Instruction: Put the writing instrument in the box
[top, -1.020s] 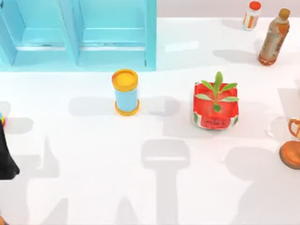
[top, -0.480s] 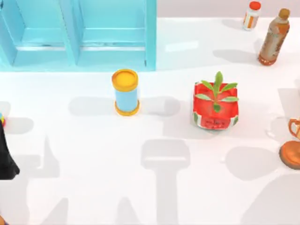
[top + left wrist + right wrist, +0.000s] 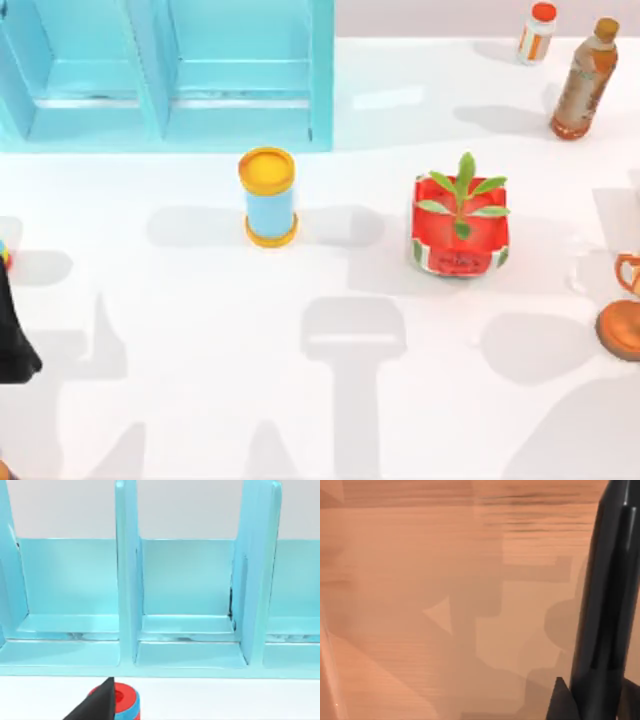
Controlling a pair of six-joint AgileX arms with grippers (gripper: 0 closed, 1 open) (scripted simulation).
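The marker (image 3: 607, 605) appears in the right wrist view as a slim, glossy black shaft standing nearly upright against a wood-toned ground, with a dark wedge (image 3: 562, 700) just beside its lower end. I judge that it is carried by the right tool up off the bench, but what grips it is hidden. So I cannot tell whether the right tool is apart, together or clamped on the shaft.

On the white bench (image 3: 200, 380), the blue box (image 3: 170, 80) with its upright dividers sits at 11 o'clock. A blue can (image 3: 268, 197) with a yellow lid stands near the centre, just below the box's right end. A red planter (image 3: 460, 235) lies toward 3 o'clock, two bottles (image 3: 585, 80) stand at 1 o'clock, and an orange cup (image 3: 625, 315) touches the 3 o'clock edge. The left arm (image 3: 12, 335) is parked at the 9 o'clock edge. Its wrist view faces the box compartments (image 3: 187, 580) over a red-and-blue disc (image 3: 125, 700). I cannot tell the state of the left tool.

The marker looks light, stiff and smooth, so it is likely to slip or pivot under a loose pinch. The best hold is probably across the barrel near mid-length, square to its axis. A hold near the tapered cap would probably let it squirt free. Being slim, it should clear the dividers if lowered in line with a compartment.
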